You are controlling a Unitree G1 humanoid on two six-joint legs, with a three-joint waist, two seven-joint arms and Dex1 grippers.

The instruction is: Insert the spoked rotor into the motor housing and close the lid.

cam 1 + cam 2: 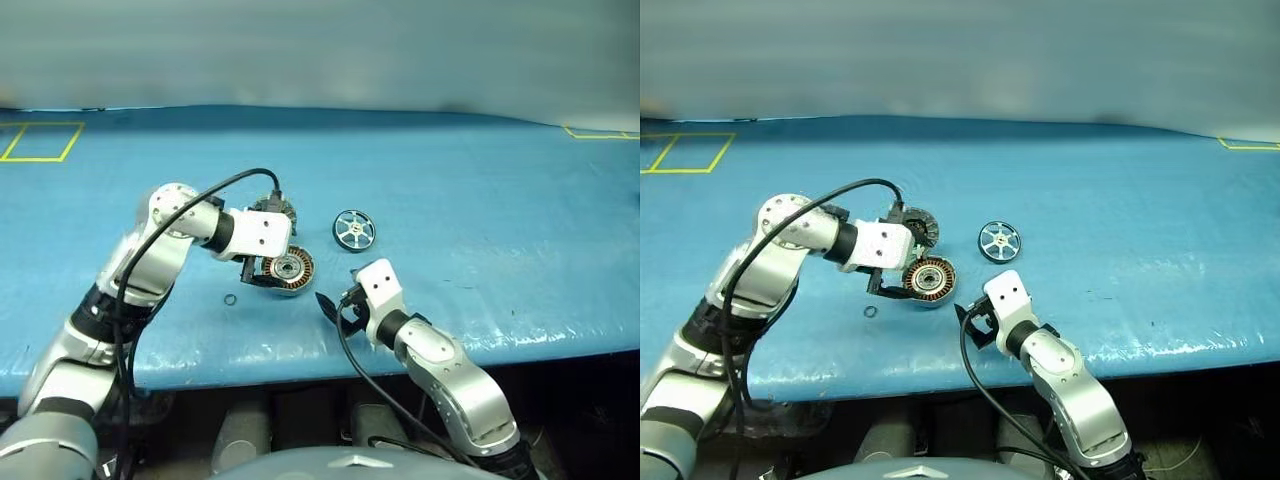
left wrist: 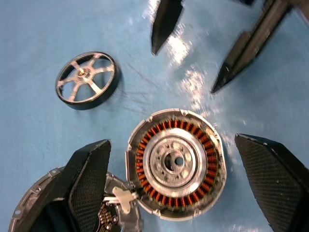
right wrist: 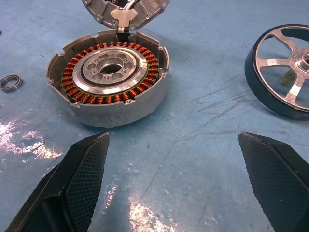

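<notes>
Housing [image 3: 108,89]: on blue table [image 1: 480,190], windings exposed, lid [image 3: 126,10] hinged open behind it. Rotor [image 1: 354,230]: flat on table, near housing's right, apart. Small ring [image 1: 230,300]: left of housing. Left hand [image 2: 171,188]: above housing, fingers spread wide, empty. Right hand [image 3: 174,186]: near housing, fully spread, empty.

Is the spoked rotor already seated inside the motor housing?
No. The spoked rotor lies on the blue table beside the motor housing, whose copper windings remain exposed.
</notes>
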